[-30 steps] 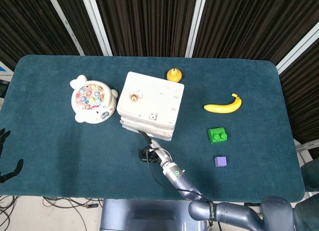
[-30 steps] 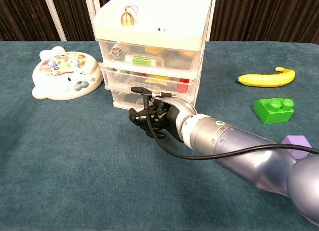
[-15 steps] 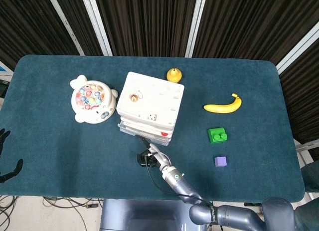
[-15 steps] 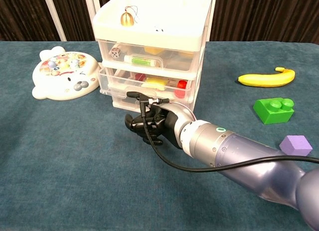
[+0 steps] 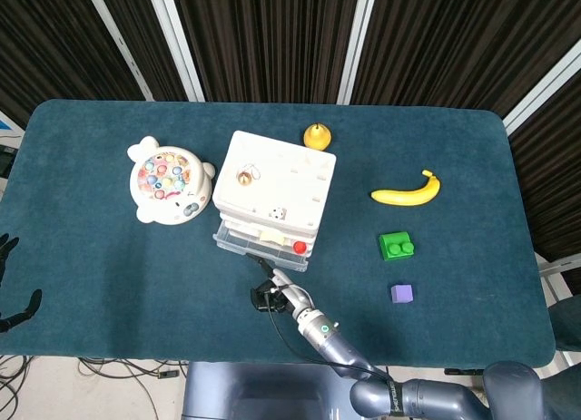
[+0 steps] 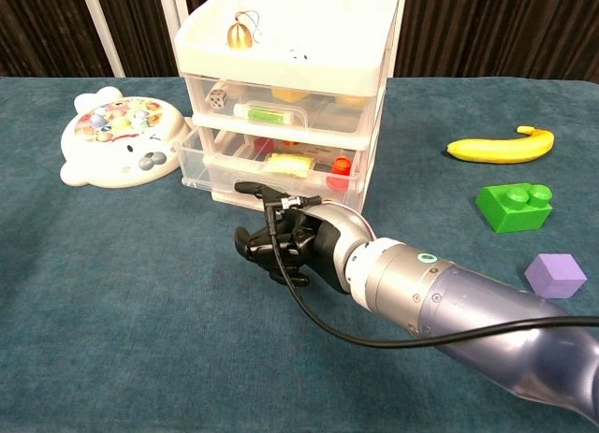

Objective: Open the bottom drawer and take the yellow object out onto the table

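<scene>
Broadly, the teal cloth-covered surface (image 5: 109, 257) carries a white plastic three-drawer cabinet (image 6: 290, 50) whose clear bottom drawer (image 6: 225, 176) stands part-way pulled out, and the right robot hand (image 6: 285, 241) sits just in front of it with dark fingers curled at the drawer's front edge, apparently hooked on the lip, though the chest view does not show the contact plainly. The yellow block-like object (image 6: 288, 162) lies inside that drawer beside a small red round piece (image 6: 343, 167), not yet lifted. The risk, as I judge it, is that pulling on could drag the light cabinet forward across the cloth or tip it, since nothing braces it; a slipping hook would leave the drawer too narrow for fingers to reach in, and a clumsy reach might catch the red piece instead. The left robot hand (image 5: 9, 284) shows only as dark fingertips at the head view's edge, its state unreadable. The drawer's handle is hidden behind the right robot hand, and the yellow object's exact shape is blurred by the clear plastic
</scene>
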Motion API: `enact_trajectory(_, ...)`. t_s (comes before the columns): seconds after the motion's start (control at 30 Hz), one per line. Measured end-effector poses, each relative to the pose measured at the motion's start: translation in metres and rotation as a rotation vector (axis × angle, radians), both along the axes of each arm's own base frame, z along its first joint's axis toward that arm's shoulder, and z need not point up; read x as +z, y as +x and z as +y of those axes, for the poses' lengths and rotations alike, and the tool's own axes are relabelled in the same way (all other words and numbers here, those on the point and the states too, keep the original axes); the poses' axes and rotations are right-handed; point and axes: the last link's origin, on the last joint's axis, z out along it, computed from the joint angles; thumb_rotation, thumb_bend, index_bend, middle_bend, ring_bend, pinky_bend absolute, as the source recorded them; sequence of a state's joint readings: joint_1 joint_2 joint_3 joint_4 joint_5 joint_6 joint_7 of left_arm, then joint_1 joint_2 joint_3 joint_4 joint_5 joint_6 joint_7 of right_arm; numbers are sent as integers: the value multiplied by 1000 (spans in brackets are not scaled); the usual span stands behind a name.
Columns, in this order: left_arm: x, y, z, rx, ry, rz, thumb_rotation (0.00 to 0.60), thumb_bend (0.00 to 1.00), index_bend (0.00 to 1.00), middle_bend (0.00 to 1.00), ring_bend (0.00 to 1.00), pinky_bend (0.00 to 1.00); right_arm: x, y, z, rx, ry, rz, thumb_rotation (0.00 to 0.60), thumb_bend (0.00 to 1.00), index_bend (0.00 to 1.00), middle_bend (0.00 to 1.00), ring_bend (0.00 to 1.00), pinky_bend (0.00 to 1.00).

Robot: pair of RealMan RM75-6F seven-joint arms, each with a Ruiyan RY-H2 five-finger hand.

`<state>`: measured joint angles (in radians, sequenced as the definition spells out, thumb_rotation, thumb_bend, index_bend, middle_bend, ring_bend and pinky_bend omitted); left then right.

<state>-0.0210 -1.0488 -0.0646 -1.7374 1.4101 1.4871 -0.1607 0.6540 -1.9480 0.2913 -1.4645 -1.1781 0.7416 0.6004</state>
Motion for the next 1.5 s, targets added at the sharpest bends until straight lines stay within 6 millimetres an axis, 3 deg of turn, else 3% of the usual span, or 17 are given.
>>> enact_trajectory(0.8, 0, 0, 0, 2, 2, 1, 600, 370, 27, 0, 0, 0, 0, -2, 17, 11, 27, -12, 600, 677, 0, 922, 947, 974)
enact_trajectory(1.5, 0, 1, -1, -2, -4, -5, 600, 370, 27, 0, 0, 0, 56, 5, 32, 125, -157, 143, 600, 657, 0, 942, 967, 992)
